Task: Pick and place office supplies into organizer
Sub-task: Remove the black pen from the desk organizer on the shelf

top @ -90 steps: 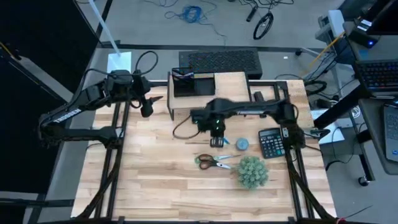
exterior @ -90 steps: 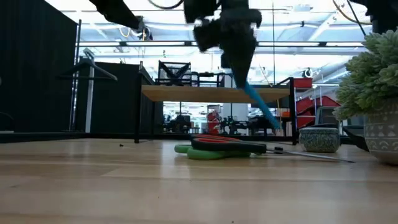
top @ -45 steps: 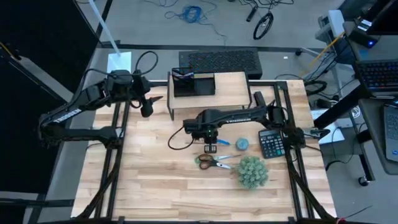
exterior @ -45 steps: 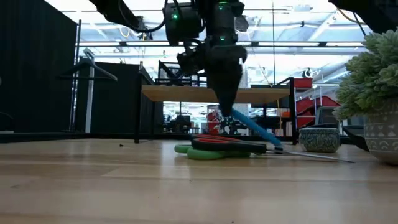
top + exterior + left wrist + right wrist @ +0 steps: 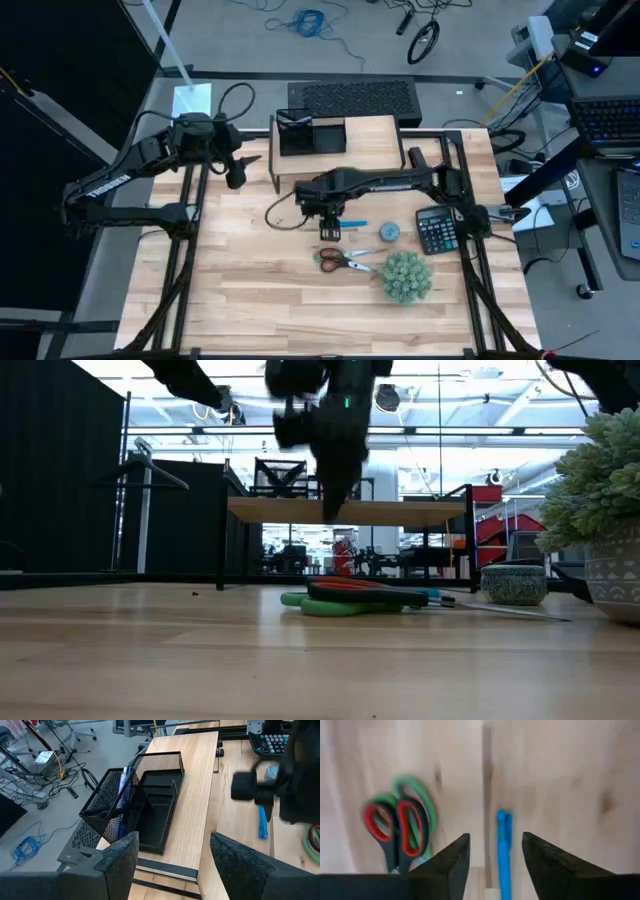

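A slim blue pen point(image 5: 504, 851) lies flat on the table point(image 5: 230, 290), also seen in the high view point(image 5: 354, 224). My right gripper point(image 5: 329, 218) hangs open above it and touches nothing. Two pairs of scissors, green-handled and red-handled point(image 5: 345, 260), lie stacked on the table nearer the front, also seen in the right wrist view point(image 5: 400, 827). The black mesh organizer point(image 5: 142, 805) stands on the wooden riser point(image 5: 380, 140), with blue pens point(image 5: 122, 782) upright in its cup. My left gripper point(image 5: 237, 172) waits open, left of the riser.
A black calculator point(image 5: 436, 230), a small round pot point(image 5: 389, 232) and a fuzzy green ball plant point(image 5: 406, 277) stand on the table's right side. The riser's black legs point(image 5: 222, 550) stand on the far half of the table. Bare wood shows at the left and front.
My right gripper carried the blue pen tilted, went down until the pen's lower end met the table beside the scissors, then let go. It has since risen and shifted a little toward the table's left. The pen now lies flat on the table.
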